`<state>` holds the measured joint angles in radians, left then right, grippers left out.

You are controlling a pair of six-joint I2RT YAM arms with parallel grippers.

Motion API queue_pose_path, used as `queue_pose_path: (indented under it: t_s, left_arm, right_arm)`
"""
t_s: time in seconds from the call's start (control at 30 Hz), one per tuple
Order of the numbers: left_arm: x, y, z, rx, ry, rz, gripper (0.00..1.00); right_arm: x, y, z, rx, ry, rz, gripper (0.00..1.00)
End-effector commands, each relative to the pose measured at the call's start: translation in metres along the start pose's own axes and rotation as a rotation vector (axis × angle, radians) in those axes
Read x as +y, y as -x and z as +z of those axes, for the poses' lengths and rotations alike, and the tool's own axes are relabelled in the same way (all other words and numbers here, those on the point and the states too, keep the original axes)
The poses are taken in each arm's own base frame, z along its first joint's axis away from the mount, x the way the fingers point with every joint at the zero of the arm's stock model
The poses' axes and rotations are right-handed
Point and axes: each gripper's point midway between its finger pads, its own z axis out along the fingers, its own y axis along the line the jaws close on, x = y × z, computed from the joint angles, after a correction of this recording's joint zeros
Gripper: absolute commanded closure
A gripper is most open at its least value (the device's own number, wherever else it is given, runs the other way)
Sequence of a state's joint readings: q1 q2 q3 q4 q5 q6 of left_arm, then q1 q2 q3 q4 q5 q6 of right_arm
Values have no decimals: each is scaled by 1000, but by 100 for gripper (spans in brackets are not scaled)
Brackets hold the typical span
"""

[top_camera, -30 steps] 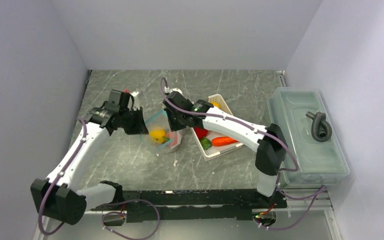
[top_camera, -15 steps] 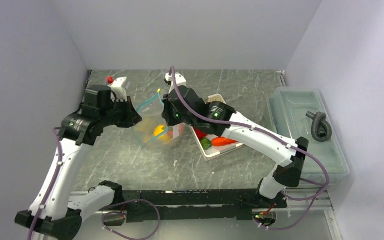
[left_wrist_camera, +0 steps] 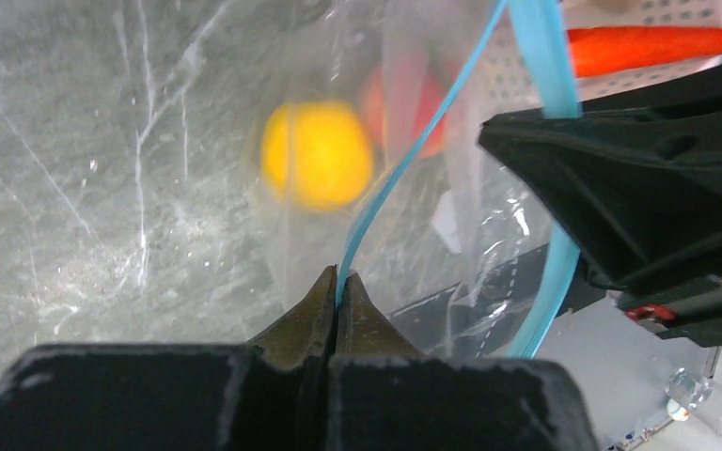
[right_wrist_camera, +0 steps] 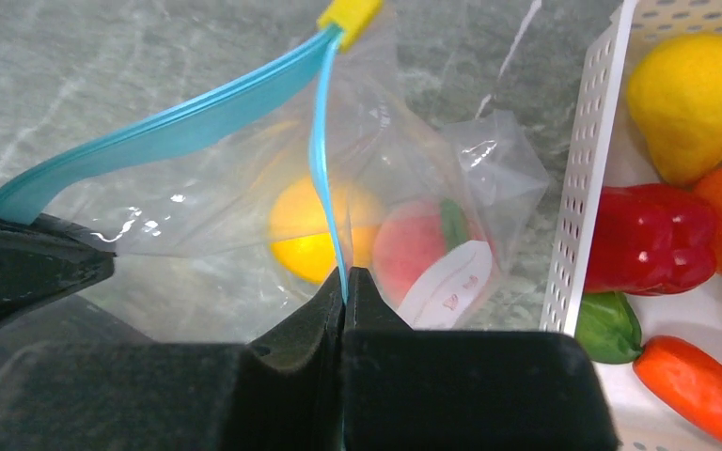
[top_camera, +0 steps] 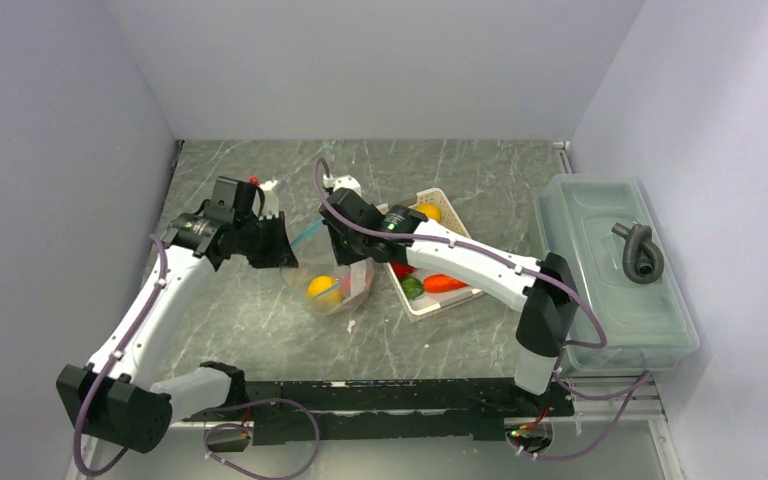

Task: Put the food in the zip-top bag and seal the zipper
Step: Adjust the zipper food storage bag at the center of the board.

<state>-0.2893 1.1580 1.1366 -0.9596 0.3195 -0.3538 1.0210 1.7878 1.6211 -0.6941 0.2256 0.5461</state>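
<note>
Over the table (top_camera: 260, 320), beside the white basket (right_wrist_camera: 578, 188) of unpacked food (right_wrist_camera: 653, 235), we held the zip-top bag (top_camera: 345, 295) between both arms. Our left gripper (left_wrist_camera: 338, 282) and right gripper (right_wrist_camera: 344, 282) were each clamped on one lip of the zipper (right_wrist_camera: 322, 169), apparently to spread the mouth; a yellow lemon (left_wrist_camera: 318, 155) and a red piece (right_wrist_camera: 421, 252) lay inside.

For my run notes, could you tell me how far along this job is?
Done: a yellow fruit and a red piece sit inside the zip-top bag. In hand: the left gripper and right gripper each pinch one lip of the zipper, mouth apart. Left: red pepper and carrot lie in the white basket; sealing.
</note>
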Motion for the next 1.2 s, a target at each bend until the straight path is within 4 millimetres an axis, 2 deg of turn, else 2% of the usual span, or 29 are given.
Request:
queue_pose_path:
  t_s: [0.0, 0.1, 0.2, 0.27, 0.33, 0.47, 0.53, 0.57, 0.7, 0.77, 0.83, 0.87, 0.9, 1.03, 1.1, 1.17]
  left_arm:
    - [-36, 31, -50, -179, -107, 85, 100]
    - [-40, 29, -61, -191, -119, 96, 100]
    - [-45, 17, -53, -134, -171, 87, 100]
    - [-46, 7, -45, -80, -199, 77, 100]
    - [-47, 4, -45, -66, -207, 78, 100]
    - [-57, 20, -67, -160, -217, 125, 100]
    - [-60, 28, -72, -208, -224, 127, 100]
    - [-58, 28, -70, -206, -216, 121, 100]
    - [-51, 20, -59, -141, -195, 103, 100]
    - [-51, 26, -71, -175, -168, 124, 100]
    - [-51, 37, -86, -249, -139, 138, 100]
    - [-48, 41, -90, -274, -110, 135, 100]
    - [-46, 40, -88, -269, -102, 127, 100]
    - [-35, 21, -58, -145, -94, 77, 100]
    - [-27, 24, -62, -181, -44, 77, 100]
    - [-20, 34, -75, -257, 11, 84, 100]
  right_arm:
    - [24, 65, -70, -214, 95, 37, 100]
    - [25, 85, -102, -303, 99, 47, 100]
    - [20, 103, -128, -402, 87, 69, 100]
    - [13, 110, -135, -450, 67, 85, 100]
    - [8, 108, -131, -456, 58, 94, 100]
    - [18, 81, -80, -291, 81, 58, 100]
    - [22, 71, -66, -219, 63, 35, 100]
    - [24, 74, -67, -223, 59, 34, 100]
    - [29, 94, -94, -329, 105, 57, 100]
    - [28, 86, -87, -315, 107, 58, 100]
    - [27, 70, -70, -247, 84, 39, 100]
    - [25, 63, -63, -215, 66, 29, 100]
    - [26, 65, -63, -209, 60, 24, 100]
    - [29, 89, -95, -308, 75, 29, 100]
    - [26, 94, -107, -348, 85, 41, 100]
    - [23, 87, -104, -336, 83, 38, 100]
